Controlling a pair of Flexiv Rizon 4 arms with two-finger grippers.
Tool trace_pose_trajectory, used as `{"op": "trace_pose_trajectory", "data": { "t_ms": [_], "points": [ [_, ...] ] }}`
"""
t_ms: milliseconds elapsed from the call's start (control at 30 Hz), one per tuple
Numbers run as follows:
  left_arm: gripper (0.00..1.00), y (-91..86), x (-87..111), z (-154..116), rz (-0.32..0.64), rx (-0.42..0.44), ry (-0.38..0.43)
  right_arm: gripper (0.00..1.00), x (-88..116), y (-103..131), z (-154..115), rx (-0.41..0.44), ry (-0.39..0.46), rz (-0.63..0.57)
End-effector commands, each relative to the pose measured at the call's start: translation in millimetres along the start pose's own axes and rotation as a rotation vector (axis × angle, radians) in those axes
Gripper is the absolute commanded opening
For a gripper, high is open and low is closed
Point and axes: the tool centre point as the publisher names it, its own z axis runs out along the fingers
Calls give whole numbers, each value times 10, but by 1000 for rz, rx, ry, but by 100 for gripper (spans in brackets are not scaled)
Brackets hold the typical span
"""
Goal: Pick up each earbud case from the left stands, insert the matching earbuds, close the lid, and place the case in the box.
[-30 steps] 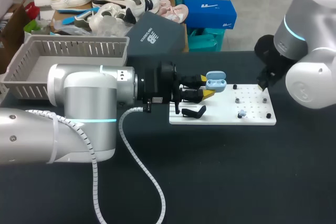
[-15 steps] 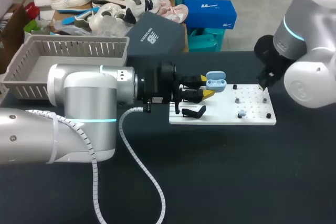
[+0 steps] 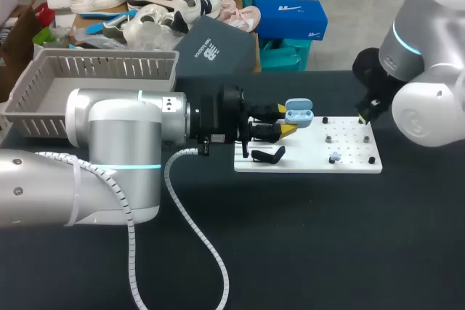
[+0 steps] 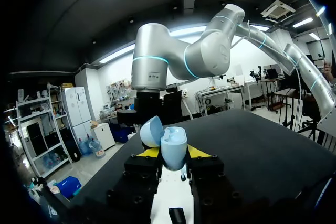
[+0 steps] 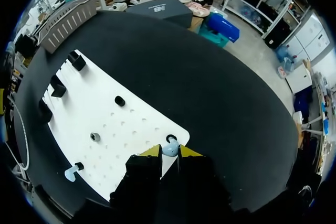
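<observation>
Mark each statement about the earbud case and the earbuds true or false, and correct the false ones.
1. The left end effector grips the light blue plastic earbud case. True.
2. The case's lid is shut. False: the lid stands hinged open.
3. The right end effector holds a small light blue earbud at the far right corner of the white perforated board. True.
4. No other earbud is on the board. False: a second light blue earbud stands on it, near the near edge.
</observation>
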Motion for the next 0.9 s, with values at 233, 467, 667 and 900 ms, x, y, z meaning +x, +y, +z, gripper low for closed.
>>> {"op": "trace_pose_trajectory", "data": {
  "t_ms": [233, 467, 667, 900],
  "points": [
    [0, 1, 9, 1, 1, -2, -3, 0, -16, -17, -12, -3, 4, 9],
    [0, 1, 9, 1, 1, -2, -3, 0, 40, 13, -134, 10, -23, 27],
    [0, 1, 9, 1, 1, -2, -3, 0, 96, 86, -264, -1, -42, 35],
    [0, 1, 9, 1, 1, -2, -3, 0, 102, 95, -278, 1, -42, 34]
  ]
}}
